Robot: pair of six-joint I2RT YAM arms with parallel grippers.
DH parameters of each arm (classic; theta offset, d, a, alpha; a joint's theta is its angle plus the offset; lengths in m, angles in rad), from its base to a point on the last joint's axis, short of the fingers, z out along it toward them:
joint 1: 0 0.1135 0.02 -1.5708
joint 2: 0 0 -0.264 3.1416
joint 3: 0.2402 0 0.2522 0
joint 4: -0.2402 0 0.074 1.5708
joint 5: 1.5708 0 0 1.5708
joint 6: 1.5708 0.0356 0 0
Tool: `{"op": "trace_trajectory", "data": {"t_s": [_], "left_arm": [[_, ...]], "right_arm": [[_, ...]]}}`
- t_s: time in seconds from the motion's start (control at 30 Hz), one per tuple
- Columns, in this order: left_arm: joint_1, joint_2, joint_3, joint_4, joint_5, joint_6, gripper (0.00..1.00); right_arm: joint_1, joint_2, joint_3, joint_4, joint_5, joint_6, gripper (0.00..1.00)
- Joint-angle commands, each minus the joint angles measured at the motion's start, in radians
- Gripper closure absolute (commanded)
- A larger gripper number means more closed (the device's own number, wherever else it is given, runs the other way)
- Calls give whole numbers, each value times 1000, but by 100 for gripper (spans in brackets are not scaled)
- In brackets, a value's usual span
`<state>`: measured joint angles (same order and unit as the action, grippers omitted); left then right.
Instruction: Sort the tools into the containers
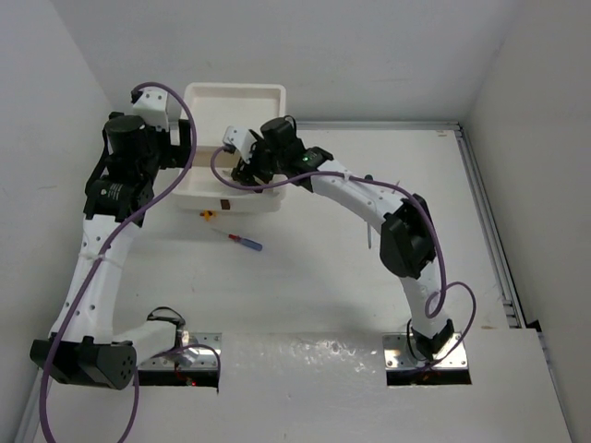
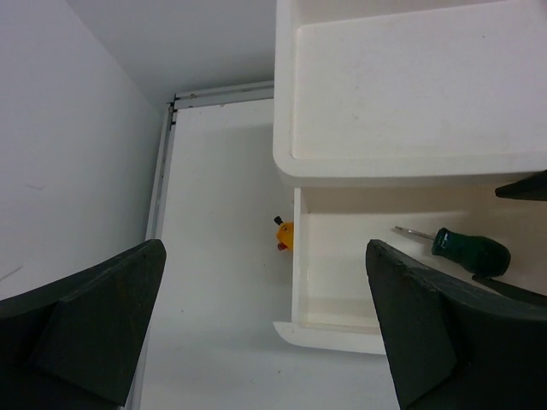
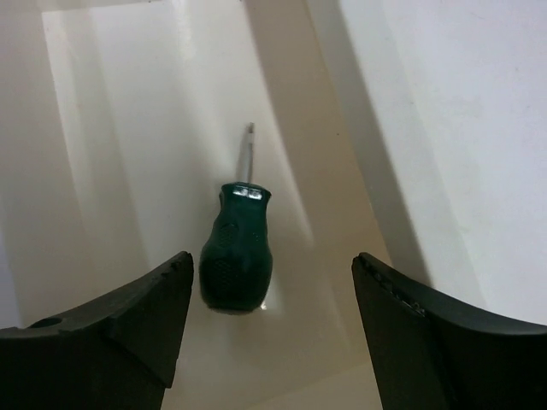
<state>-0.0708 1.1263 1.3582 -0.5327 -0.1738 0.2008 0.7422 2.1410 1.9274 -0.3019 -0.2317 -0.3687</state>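
The white drawer unit [image 1: 234,96] stands at the back left with one drawer [image 1: 242,197] pulled out toward me. A stubby dark green screwdriver [image 3: 237,256] lies loose on that drawer's floor, shaft pointing away; it also shows in the left wrist view [image 2: 471,251]. My right gripper [image 3: 269,318] is open and empty just above it, over the drawer [image 1: 244,168]. My left gripper [image 2: 265,329] is open and empty beside the drawer's left side [image 1: 182,148]. A blue-and-red screwdriver [image 1: 246,242] and a small yellow-orange toy [image 1: 208,215] lie on the table before the drawer. The green one is out of view from above.
The unit's recessed tray top [image 2: 410,85] is bare. A brown handle [image 1: 224,202] marks the drawer front. White walls close in at left and back; a metal rail [image 1: 489,231] runs along the table's right side. The yellow-orange toy's end [image 2: 285,234] touches the drawer's outer side.
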Motion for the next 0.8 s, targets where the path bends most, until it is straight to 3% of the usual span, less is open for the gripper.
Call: {"op": "trace_trajectory", "data": {"t_s": [0.0,0.07,0.13,0.17,0.2,0.23,0.33,0.53,0.57,0.77], "left_arm": [[12,-25,-2,54,16,-5,0],[12,-25,-4,57,16,-5,0],[12,-23,-5,59,19,-8,0],[12,-23,-7,60,23,-6,0],[12,-23,-8,62,25,-6,0],[12,-22,-11,65,26,-6,0],[14,-16,-19,74,25,-5,0],[12,-13,-31,82,28,-6,0],[12,-13,-31,82,27,-6,0],[14,-7,-36,88,7,8,0]], "right_arm": [[8,-151,-39,113,64,112,22],[6,-235,-124,196,113,175,21],[2,-305,-189,253,161,247,28],[-9,-376,-259,295,207,278,45],[-20,-413,-301,335,227,310,45],[-33,-450,-336,363,238,395,63],[-125,-561,-456,420,267,561,73],[-351,-609,-617,393,314,656,62],[-369,-596,-619,368,333,648,53],[-504,-345,-550,147,404,643,34]]}}
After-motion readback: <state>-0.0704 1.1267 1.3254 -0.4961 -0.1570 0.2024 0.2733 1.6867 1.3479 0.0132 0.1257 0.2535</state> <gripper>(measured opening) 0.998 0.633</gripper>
